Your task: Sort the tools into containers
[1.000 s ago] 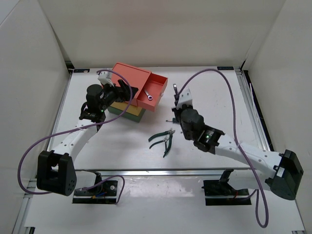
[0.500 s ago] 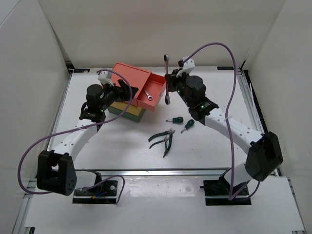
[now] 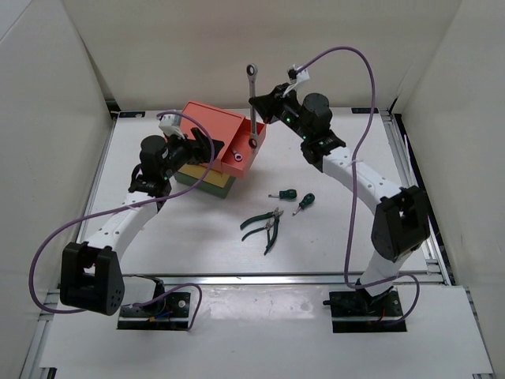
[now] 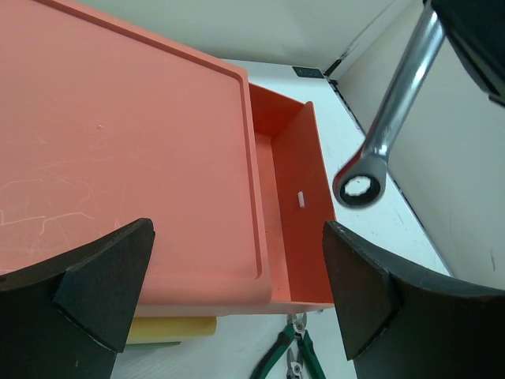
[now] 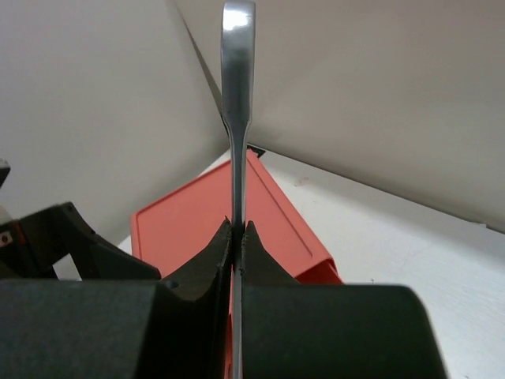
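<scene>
Silver wrench stands nearly upright in the air, pinched about mid-shank between the closed jaws of the right gripper; its lower ring end hangs just over the pulled-out salmon-red drawer, its upper end well above the arm. From the right wrist the wrench rises straight out of the tight-pressed fingers. The left gripper hovers beside the stack with its jaws spread wide, holding nothing; its own camera looks between them onto the red box top and the open drawer, with the hanging wrench at the right. A yellow box shows under the red one. On the white table lie two green-handled screwdrivers close together; just nearer the arms are the dark-green-handled pliers. Something small and silver sits in the drawer; I cannot tell what.
</scene>
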{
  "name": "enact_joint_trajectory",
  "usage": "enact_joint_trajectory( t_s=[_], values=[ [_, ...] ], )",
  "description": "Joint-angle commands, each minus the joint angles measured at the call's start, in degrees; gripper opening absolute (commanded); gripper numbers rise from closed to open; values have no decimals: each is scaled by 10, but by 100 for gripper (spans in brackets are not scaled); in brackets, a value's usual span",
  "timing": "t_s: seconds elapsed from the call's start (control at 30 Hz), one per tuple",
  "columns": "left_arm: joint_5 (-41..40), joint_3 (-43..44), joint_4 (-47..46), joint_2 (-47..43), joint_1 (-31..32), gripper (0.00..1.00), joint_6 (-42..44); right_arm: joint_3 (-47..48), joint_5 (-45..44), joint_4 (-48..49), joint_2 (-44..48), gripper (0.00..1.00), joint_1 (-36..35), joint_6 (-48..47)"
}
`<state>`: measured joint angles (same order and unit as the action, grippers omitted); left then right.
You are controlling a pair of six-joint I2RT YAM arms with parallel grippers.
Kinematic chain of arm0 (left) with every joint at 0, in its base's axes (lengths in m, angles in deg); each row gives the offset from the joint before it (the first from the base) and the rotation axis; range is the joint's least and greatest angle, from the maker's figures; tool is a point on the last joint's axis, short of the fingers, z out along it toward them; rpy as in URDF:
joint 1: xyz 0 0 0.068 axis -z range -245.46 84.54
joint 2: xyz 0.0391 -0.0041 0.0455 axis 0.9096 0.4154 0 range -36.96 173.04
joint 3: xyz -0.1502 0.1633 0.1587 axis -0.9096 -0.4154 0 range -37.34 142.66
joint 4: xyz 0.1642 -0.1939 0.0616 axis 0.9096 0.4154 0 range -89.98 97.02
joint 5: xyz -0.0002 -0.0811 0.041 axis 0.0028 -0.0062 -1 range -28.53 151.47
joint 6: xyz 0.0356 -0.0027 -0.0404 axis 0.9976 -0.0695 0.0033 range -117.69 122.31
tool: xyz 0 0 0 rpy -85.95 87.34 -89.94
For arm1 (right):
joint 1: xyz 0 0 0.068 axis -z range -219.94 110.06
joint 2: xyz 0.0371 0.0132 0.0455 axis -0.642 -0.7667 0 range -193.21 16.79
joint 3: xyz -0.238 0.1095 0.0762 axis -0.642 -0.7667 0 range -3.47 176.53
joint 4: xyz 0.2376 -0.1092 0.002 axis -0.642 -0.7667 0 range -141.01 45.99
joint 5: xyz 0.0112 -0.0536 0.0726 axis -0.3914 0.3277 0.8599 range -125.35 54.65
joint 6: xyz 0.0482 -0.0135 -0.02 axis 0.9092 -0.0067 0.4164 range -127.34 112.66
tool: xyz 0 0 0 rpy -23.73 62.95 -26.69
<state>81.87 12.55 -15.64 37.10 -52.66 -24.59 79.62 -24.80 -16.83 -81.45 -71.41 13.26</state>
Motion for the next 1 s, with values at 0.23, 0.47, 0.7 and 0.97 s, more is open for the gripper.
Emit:
enact_joint_trajectory(
  t_s=[0.23, 0.47, 0.7, 0.97],
  values=[
    [10, 4, 63, 26, -8, 99, -5, 67, 100, 140, -51, 0, 51, 152],
    [9, 2, 64, 26, -12, 99, -5, 80, 139, 157, -92, 0, 54, 209],
    [7, 4, 66, 22, -13, 99, -4, 53, 148, 134, -97, 0, 54, 233],
    [9, 5, 67, 22, -13, 99, -4, 29, 165, 114, -85, 0, 47, 225]
  ],
)
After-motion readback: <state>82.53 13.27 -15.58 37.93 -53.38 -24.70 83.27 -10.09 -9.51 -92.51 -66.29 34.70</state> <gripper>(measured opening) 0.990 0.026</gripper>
